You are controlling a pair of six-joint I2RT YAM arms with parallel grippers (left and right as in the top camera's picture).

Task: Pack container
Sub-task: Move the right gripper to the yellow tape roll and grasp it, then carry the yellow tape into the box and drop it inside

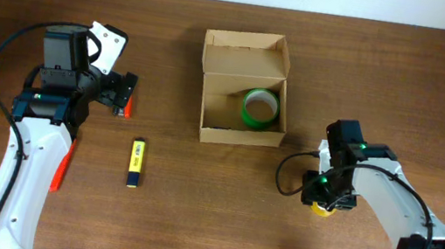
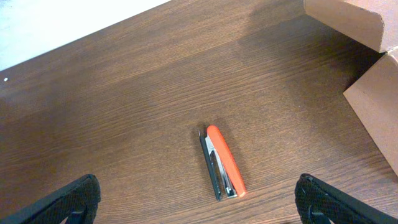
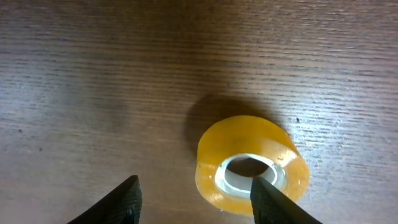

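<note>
Both my left fingers [image 2: 68, 202] and right fingers [image 3: 121, 202] stood apart, gripping nothing; the upper-centre container [image 1: 239, 133] looked light, stiff cardboard, best pinched at a wall.

Left hand [image 2: 200, 200] spread wide, right hand [image 3: 196, 198] half open, both angled down

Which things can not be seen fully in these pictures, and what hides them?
- Stapler: overhead, mostly under the left gripper.
- Yellow tape: overhead, partly under the right gripper; right wrist, a finger covers its front.
- Orange stick: overhead, partly under the left arm; kind unclear.
- Box: left wrist, cut by the frame edge.
- Marker: overhead, print too small.
</note>
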